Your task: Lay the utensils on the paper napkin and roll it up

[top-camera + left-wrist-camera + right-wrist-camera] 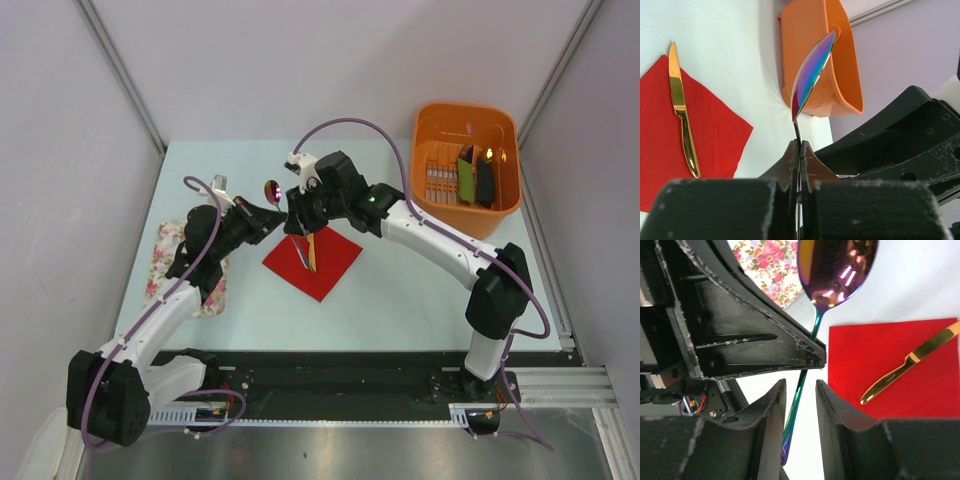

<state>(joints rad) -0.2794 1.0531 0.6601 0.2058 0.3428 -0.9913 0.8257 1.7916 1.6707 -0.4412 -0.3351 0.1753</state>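
The red paper napkin (322, 264) lies flat at the table's middle with a gold knife (312, 250) resting on it. Above the napkin's far-left corner, my left gripper (281, 214) is shut on the thin handle of an iridescent spoon (812, 72), whose bowl (271, 190) points up. My right gripper (800, 385) stands around the lower part of that same handle (796, 407). Its jaws are still apart, and a gap shows beside the handle. The wrist views also show the knife (910, 362) on the napkin (900, 355).
An orange basket (498, 205) at the back right holds green and black oblong items (475, 178). A floral cloth (170, 255) lies at the left, under my left arm. The two grippers are close together, almost touching.
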